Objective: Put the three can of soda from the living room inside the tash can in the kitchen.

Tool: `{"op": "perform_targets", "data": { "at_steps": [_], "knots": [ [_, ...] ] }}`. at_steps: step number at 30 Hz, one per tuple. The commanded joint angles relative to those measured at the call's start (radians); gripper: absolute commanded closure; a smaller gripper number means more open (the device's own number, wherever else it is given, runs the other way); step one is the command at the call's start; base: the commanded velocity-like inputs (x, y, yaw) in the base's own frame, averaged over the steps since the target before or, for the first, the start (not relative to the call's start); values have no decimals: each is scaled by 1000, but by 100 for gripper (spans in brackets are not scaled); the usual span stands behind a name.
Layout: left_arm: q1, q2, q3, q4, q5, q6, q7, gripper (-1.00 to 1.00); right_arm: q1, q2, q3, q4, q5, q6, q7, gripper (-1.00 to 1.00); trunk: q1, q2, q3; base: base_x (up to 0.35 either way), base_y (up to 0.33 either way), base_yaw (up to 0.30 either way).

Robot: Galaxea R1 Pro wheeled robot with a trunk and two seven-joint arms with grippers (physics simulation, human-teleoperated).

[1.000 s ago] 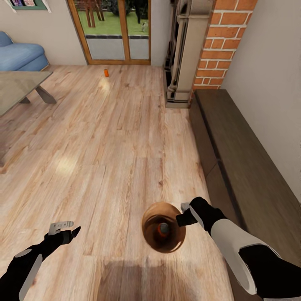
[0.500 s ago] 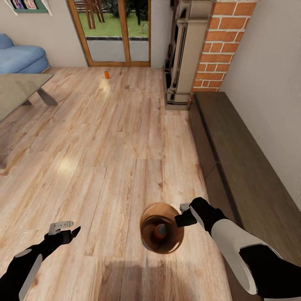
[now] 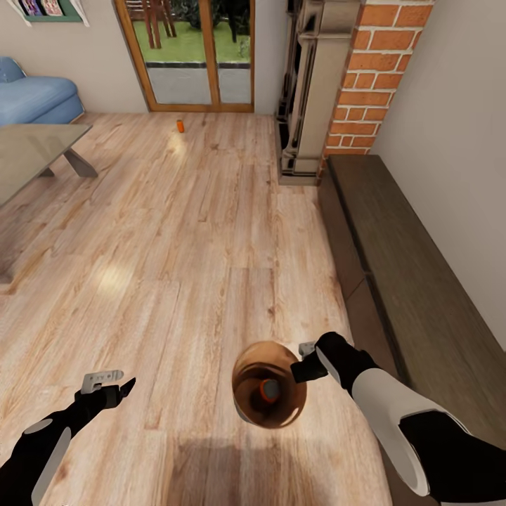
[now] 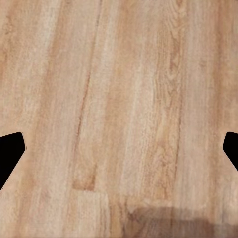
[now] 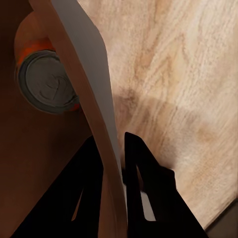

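My right gripper is shut on the rim of the trash can, a round bin with a brown inside, carried above the wooden floor. One orange soda can with a silver top lies inside it; the right wrist view shows that can beside the bin wall pinched between my fingers. A second orange can stands far off on the floor near the glass door. My left gripper hangs open and empty at the lower left, its fingertips wide apart over bare planks. The blue can is out of view.
A long dark low cabinet runs along the right wall. A brick column and fireplace surround stand ahead on the right. A grey table and blue sofa sit at the left. Wooden floor stretches toward the glass door.
The whole view has shifted slightly, so the camera has moved. The bin in my right gripper has drifted a little to the left.
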Motion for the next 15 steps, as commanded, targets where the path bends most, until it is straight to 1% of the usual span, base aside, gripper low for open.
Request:
{"op": "perform_targets", "data": {
  "at_steps": [1, 6, 13, 15],
  "knots": [
    [0, 0, 0, 0, 0, -2, 0, -100, 0, 6, -5, 0, -29, 5, 3, 100, 0, 0, 0, 0, 90, 119],
    [0, 0, 0, 1, 0, -4, -1, -100, 0, 19, -5, -1, -27, 5, -1, 100, 0, 0, 0, 0, 46, 200],
    [0, 0, 0, 21, 2, -6, 1, -100, 0, 22, -4, 0, -27, 5, -1, 100, 0, 0, 0, 0, 6, 247],
    [0, 0, 0, 25, 2, -6, 3, -100, 0, 23, -4, 0, -27, 5, -1, 100, -8, 14, 6, 0, 1, 253]
  ]
}}
